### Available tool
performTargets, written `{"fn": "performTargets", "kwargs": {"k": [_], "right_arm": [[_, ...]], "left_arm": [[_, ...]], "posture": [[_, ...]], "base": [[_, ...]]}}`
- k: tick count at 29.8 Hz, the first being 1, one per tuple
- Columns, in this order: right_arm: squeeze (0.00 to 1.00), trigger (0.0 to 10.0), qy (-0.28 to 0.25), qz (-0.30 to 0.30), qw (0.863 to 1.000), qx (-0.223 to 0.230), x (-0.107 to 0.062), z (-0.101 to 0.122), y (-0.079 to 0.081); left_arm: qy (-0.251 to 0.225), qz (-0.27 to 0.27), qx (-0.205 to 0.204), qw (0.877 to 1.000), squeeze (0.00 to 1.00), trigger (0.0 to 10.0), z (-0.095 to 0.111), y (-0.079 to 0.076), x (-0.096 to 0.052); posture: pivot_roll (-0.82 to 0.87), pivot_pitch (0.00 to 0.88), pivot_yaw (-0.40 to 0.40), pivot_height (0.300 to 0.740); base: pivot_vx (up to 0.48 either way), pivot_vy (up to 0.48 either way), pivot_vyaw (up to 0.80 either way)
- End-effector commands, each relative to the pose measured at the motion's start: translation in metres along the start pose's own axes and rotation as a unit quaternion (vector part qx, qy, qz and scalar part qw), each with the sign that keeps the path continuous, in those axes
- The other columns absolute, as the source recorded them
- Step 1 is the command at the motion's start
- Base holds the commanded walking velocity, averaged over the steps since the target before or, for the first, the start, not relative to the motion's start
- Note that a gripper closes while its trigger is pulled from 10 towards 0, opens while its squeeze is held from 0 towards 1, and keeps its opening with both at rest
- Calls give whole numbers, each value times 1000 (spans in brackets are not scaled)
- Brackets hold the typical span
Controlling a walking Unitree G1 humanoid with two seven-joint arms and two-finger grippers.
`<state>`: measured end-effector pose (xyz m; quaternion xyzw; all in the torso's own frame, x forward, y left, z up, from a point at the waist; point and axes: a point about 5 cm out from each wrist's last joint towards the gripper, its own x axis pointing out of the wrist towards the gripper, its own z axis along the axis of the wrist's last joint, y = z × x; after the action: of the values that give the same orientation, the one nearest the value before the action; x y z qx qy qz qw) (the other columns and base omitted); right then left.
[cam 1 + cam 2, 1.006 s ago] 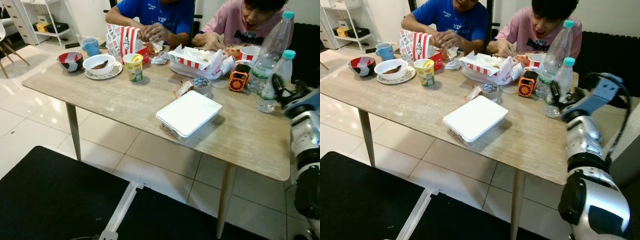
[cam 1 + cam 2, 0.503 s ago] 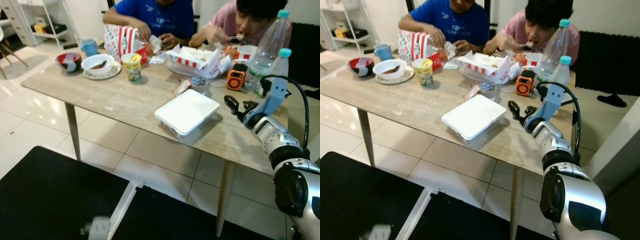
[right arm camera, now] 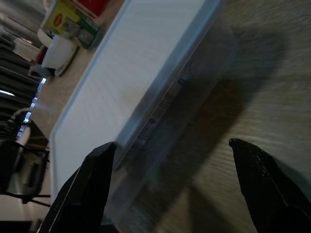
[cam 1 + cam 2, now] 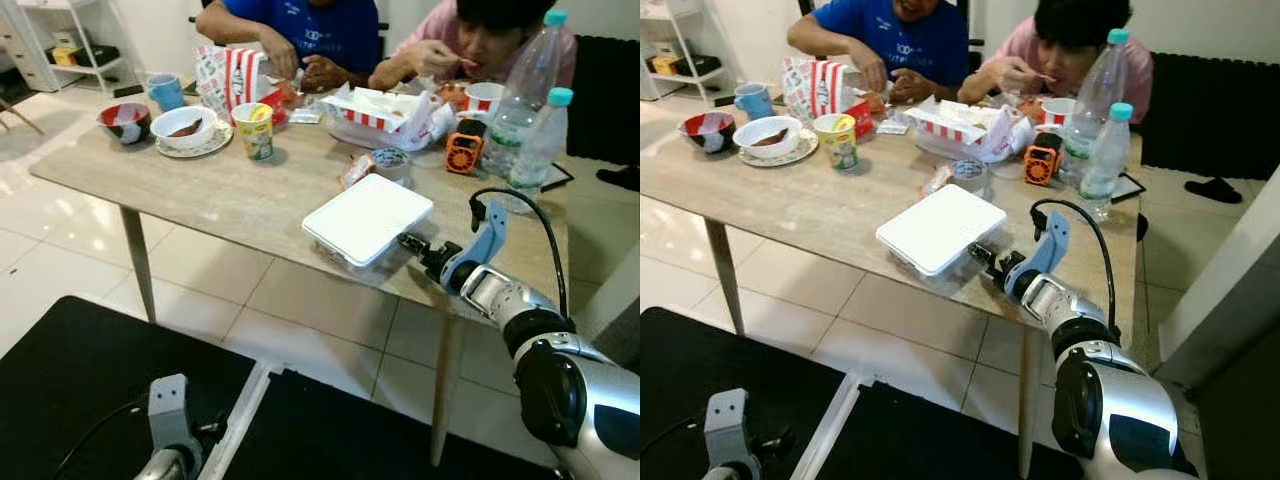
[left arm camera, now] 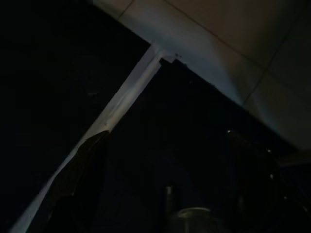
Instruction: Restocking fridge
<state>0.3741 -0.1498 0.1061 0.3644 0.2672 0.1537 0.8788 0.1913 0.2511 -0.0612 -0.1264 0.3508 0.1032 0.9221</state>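
A: How do the jaws stand?

B: The right gripper (image 4: 983, 256) has its fingers (image 3: 87, 187) spread wide and holding nothing, low over the table (image 4: 230, 200) just right of the box (image 4: 367, 217). The near finger sits by the middle of the box's right side; whether it touches, I can't tell.

A: And the box?

B: White lid on, clear walls, close to the table's near edge, right of centre. Behind it are a tape roll (image 4: 968, 175), an orange gadget (image 4: 1041, 163) and two bottles (image 4: 1106, 150).

A: What could go wrong?

B: I'd judge the box is broad for that spread. A pinch at one side could tilt it or nudge it left, and it sits near the edge. The lid might also lift if only the rim is caught.

A: Anything unclear?

B: The contents are blurred behind the wall. The left gripper (image 4: 170, 440) hangs low over the dark mat (image 4: 80, 380); its view is too dark to read the fingers. Two people eat at the far side.
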Motion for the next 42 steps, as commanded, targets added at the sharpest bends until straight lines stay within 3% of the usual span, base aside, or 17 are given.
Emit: {"fn": "performTargets", "kwargs": {"k": [1, 4, 16, 24, 25, 26, 42], "right_arm": [[0, 10000, 3, -2, 1000, 14, 2, -5, 2], [0, 10000, -5, -13, 1000, 19, 2, -3, 0], [0, 10000, -55, -69, 996, 31, -3, 6, -12], [0, 10000, -75, -29, 995, 50, 2, 13, 5], [0, 10000, -75, -22, 996, 50, 4, 12, 8], [0, 10000, -71, -22, 996, 44, 6, 10, 11], [0, 10000, -68, 12, 997, 24, 19, 8, 40]], "left_arm": [[-10, -2, -48, 999, 1000, 10000, -1, 3, -2], [-23, -6, -83, 996, 1000, 10000, 1, 5, -2], [-16, -34, -75, 996, 1000, 10000, -3, -2, -2], [2, -44, -81, 996, 1000, 10000, -16, -6, -5], [5, -44, -82, 996, 569, 10000, -19, -6, -6], [7, -44, -84, 995, 0, 10000, -20, -6, -6], [14, -63, -80, 995, 0, 10000, -27, -13, -7]], "posture": [[8, 60, 50, 740], [9, 64, 50, 740], [15, 61, 51, 740], [18, 66, 55, 740], [18, 66, 55, 740], [19, 68, 54, 740], [18, 89, 54, 740]], "base": [[0, 0, 0], [0, 0, 0], [0, 0, 0], [0, 0, 0], [0, 0, 0], [0, 0, 0], [0, 0, 0]]}}
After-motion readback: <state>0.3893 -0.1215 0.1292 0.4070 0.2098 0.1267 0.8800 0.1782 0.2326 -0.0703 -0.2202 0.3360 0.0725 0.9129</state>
